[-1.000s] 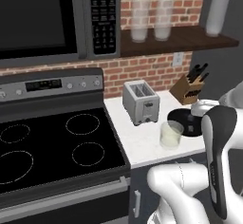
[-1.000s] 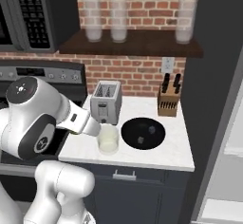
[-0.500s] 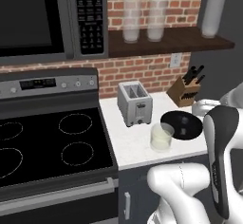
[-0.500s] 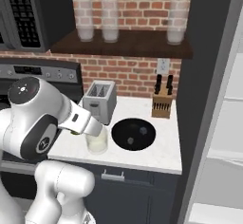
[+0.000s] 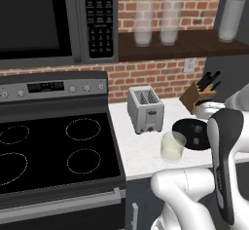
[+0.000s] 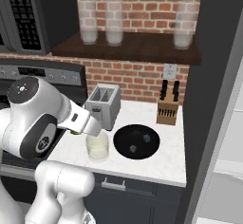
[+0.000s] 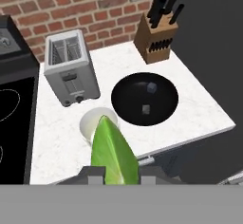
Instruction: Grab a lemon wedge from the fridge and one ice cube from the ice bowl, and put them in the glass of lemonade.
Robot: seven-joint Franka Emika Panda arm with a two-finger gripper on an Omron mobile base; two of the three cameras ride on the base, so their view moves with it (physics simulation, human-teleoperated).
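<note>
Countertop (image 5: 141, 151) in the left base view: we count one toaster (image 5: 145, 109) with two slots, one glass of lemonade (image 5: 172, 146) in front of it, one ice bowl (image 5: 191, 133) just right of the glass, and one knife block (image 5: 199, 96) by the brick wall. On the shelf above we count three frosted glasses (image 5: 143, 23). To the left lies a stove (image 5: 53, 151) with four burner rings.

From the right base view, we see the same glass of lemonade beside the black ice bowl, which holds two pale ice cubes (image 6: 133, 148).

In the hand view, we find one lemon wedge (image 7: 113, 153) clamped between the two finger tips of the gripper (image 7: 121, 171), jaws closed on it. The wedge overlaps the glass's rim in this picture. The bowl, with two cubes, lies right of the glass.
</note>
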